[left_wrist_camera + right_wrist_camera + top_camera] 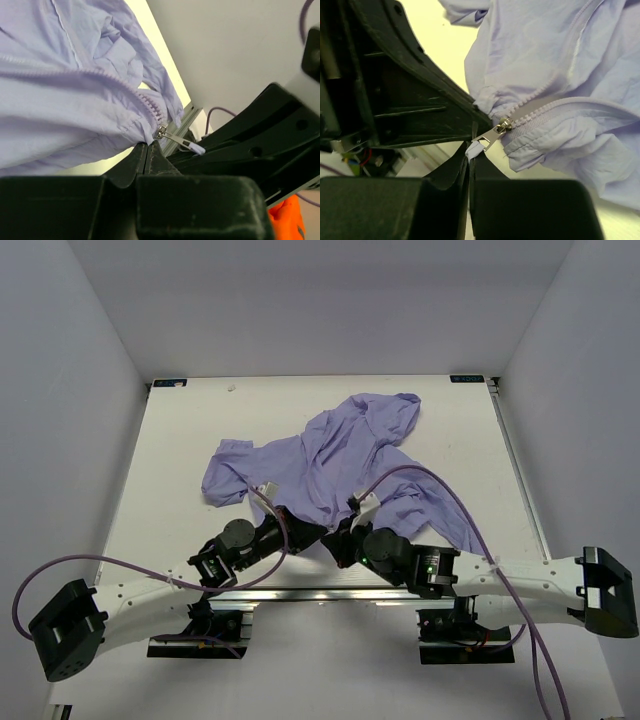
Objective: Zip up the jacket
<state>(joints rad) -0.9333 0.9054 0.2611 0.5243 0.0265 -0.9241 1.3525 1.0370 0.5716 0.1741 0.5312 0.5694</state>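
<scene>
1. Jacket (330, 465) lies crumpled mid-table (170, 510), hem (530, 150) toward you, collar end far and slightly right.
2. Your arms (150, 592) reach low and inward, meeting at the hem.
3. Left gripper (147, 152) is closed, pinching the hem below the zipper (145, 102).
4. Right gripper (470, 155) is closed on the pull (487, 137).
5. Blue corner labels (170, 383) are too small to read.

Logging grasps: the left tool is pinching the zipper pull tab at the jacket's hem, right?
No. It is the right tool that is pinching the zipper pull tab at the hem of the jacket; the right wrist view shows it.
</scene>
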